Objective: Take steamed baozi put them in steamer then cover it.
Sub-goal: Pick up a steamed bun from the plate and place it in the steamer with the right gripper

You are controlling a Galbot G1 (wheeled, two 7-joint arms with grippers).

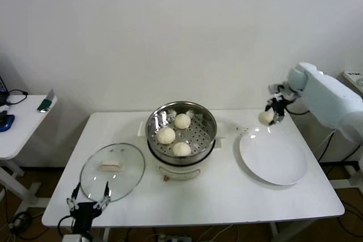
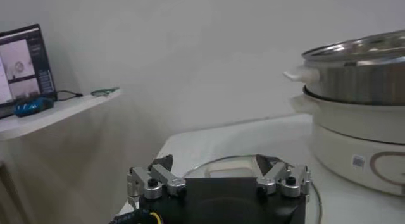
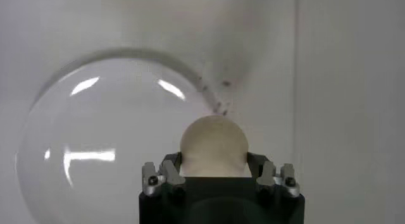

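- Right gripper (image 1: 273, 115): clamped on one baozi (image 3: 214, 145), raised above the white plate (image 1: 273, 157) (three buns (image 1: 166, 135) sit in the steamer (image 1: 181, 131)).
- Left gripper (image 1: 88, 201): fingers spread, empty, cover (image 1: 112, 172) just ahead.

The table (image 1: 227, 196) is plain white, as is the glossy plate (image 1: 275, 160) near its right edge. At the middle, the steamer (image 1: 209, 126) is shiny steel with a dotted, perforated floor, on a cream-white base (image 2: 354, 149). Its three baozi (image 1: 181, 149) are smooth cream-white, like the fourth bun (image 3: 214, 143). The cover (image 1: 93, 179) near the left front corner is clear glass, with a cream handle (image 1: 109, 165).
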